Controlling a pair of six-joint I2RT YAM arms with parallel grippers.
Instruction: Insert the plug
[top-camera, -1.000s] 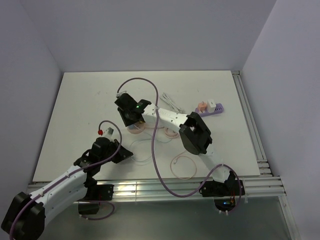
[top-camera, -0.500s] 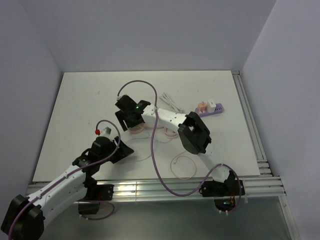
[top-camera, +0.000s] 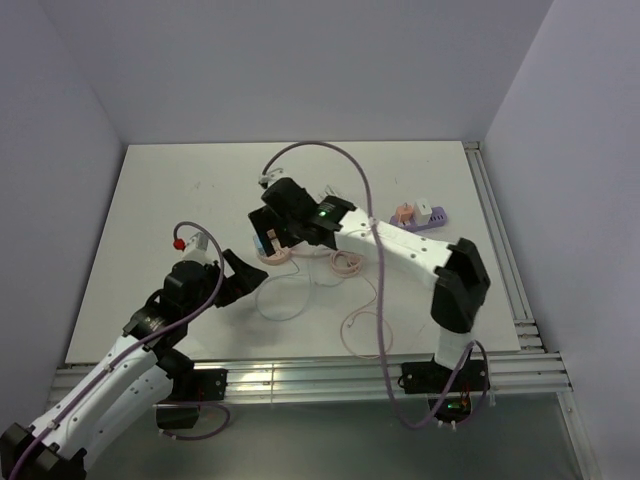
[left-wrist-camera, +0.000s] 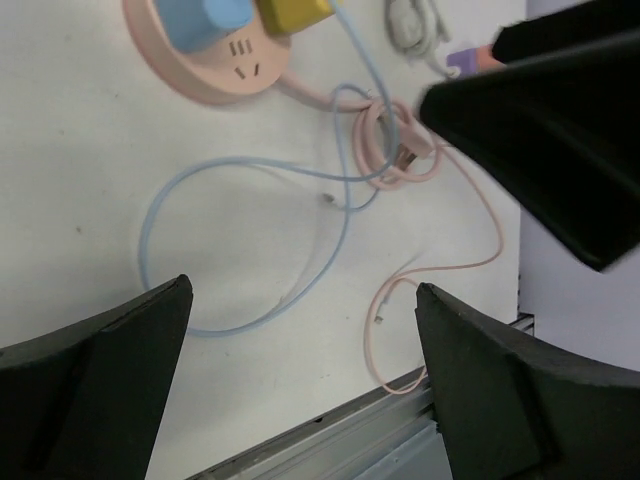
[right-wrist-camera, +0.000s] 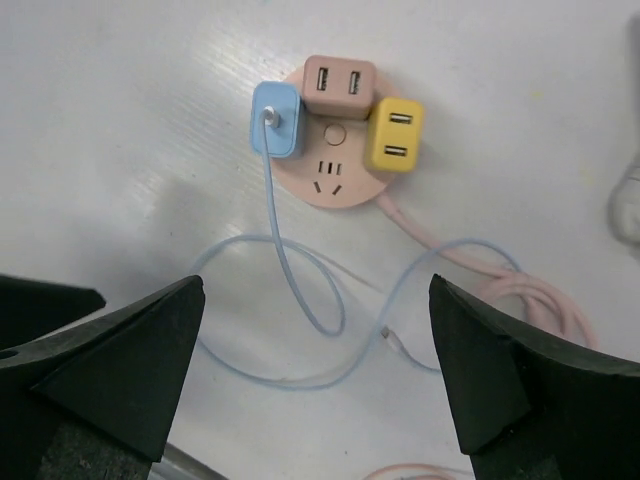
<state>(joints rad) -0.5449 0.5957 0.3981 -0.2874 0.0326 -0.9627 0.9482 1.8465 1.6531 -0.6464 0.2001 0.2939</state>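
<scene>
A round pink socket hub (right-wrist-camera: 335, 170) lies on the white table. A blue plug (right-wrist-camera: 275, 120) sits in it beside a pink adapter (right-wrist-camera: 338, 85) and a yellow adapter (right-wrist-camera: 395, 135). The plug's blue cable (right-wrist-camera: 300, 290) loops over the table toward me. My right gripper (right-wrist-camera: 315, 370) hovers above the hub (top-camera: 275, 252), open and empty. My left gripper (left-wrist-camera: 300, 380) is open too, with nothing between its fingers, and hangs near the table's front left of the hub (left-wrist-camera: 215, 65). In the top view it (top-camera: 240, 272) points at the blue cable (top-camera: 285, 300).
A purple power strip (top-camera: 428, 221) with a white and a pink adapter lies at the right. A white cable (top-camera: 345, 208) lies behind the hub. The hub's coiled pink cord (left-wrist-camera: 385, 145) and a loose pink cable (left-wrist-camera: 430, 280) run toward the metal front rail (left-wrist-camera: 330, 440).
Both grippers have opened. The right arm's elbow has swung out to the right and its gripper has lifted off the hub. The left gripper has pulled back and risen.
</scene>
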